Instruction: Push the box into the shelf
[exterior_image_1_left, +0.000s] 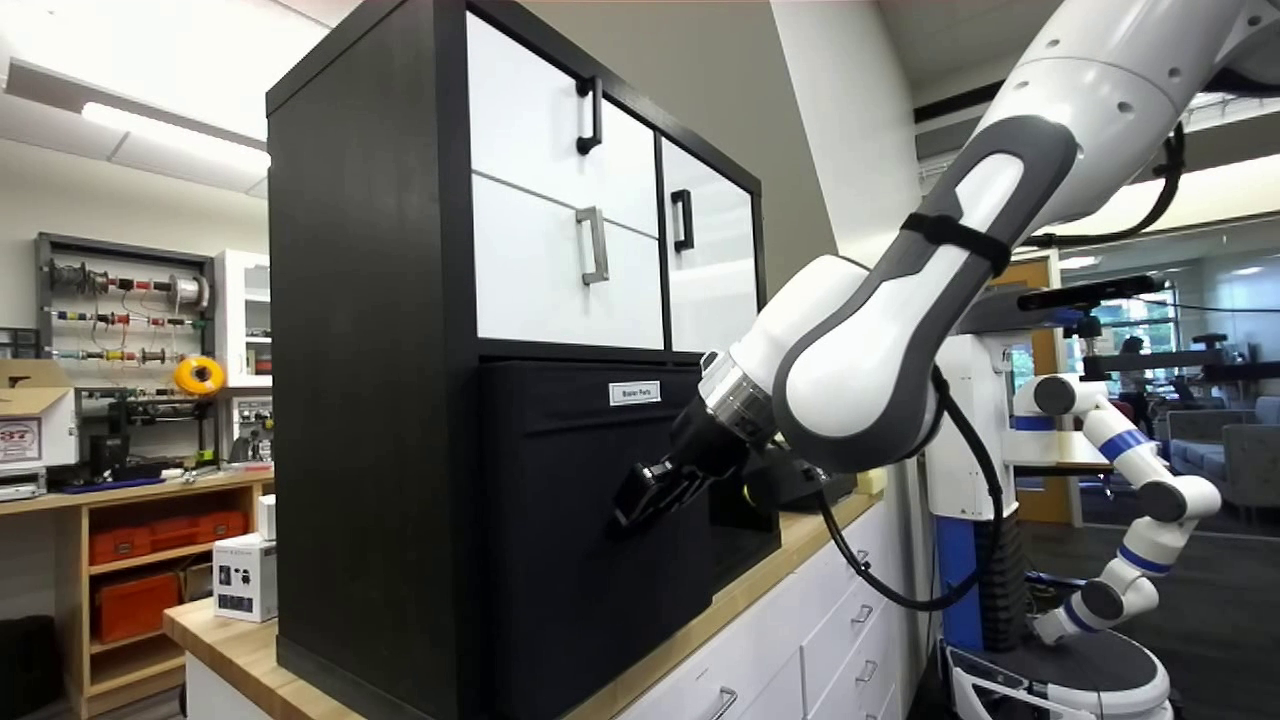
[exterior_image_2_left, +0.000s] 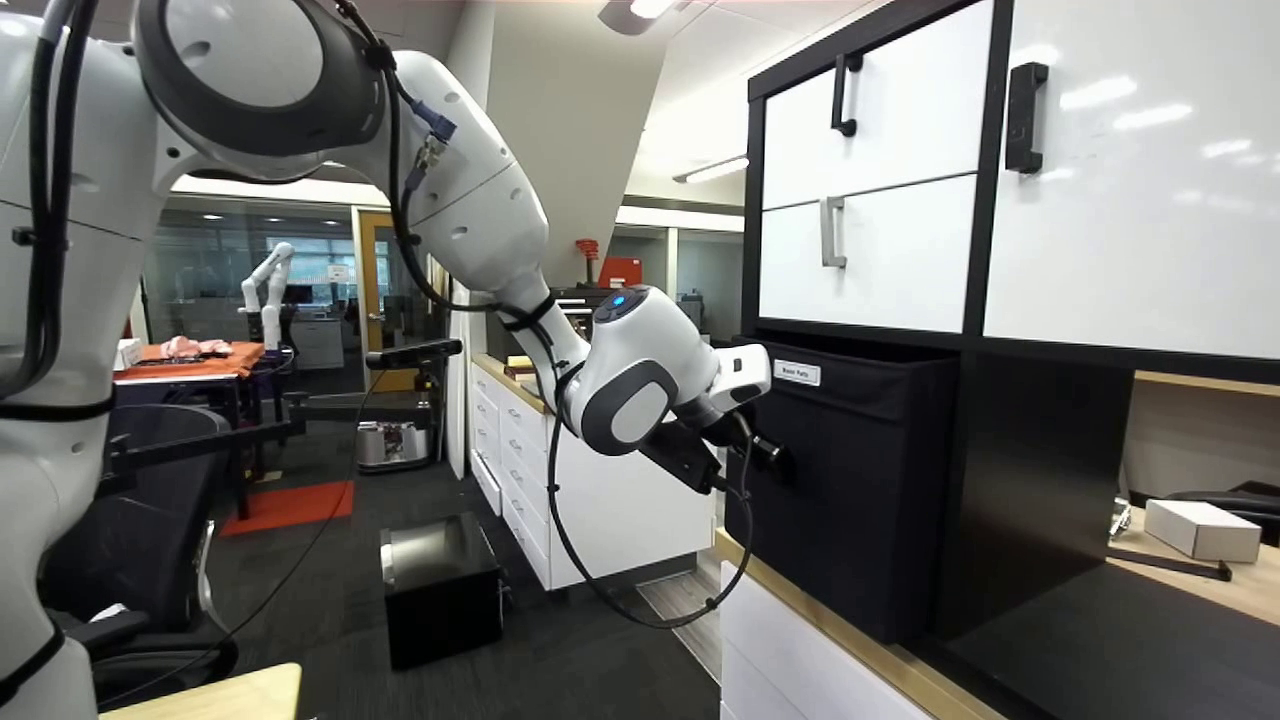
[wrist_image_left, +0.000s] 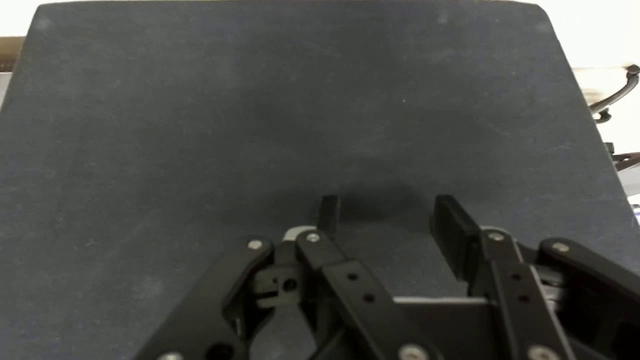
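Black box is in the lower left compartment of the black shelf, lower centre of the frame in an exterior view. Only partly in: front juts past the shelf, and right of centre in an exterior view I see a strip of its side wall. White label near the box's top edge: second word looks like "Parts", first too small to be sure of.

Gripper is up at the box's front, released. Fingers stand partway apart, just the box's dark face showing through the gap. Tips touching that face or just beside it, can't tell which. Black on black in both exterior views, so finger outlines melt into the box.

Robot arm covers part of the box's right upper front in an exterior view; arm is cut off at upper right. Box's back end is hidden inside the shelf. Wrist view: box face fills most of the frame, right edge washed out.

Above the box, white fronts with a black handle and a grey handle. Shelf stands on a wood-topped counter. Far left, a cardboard carton reads "37"; small white carton, lower left, print too tiny.
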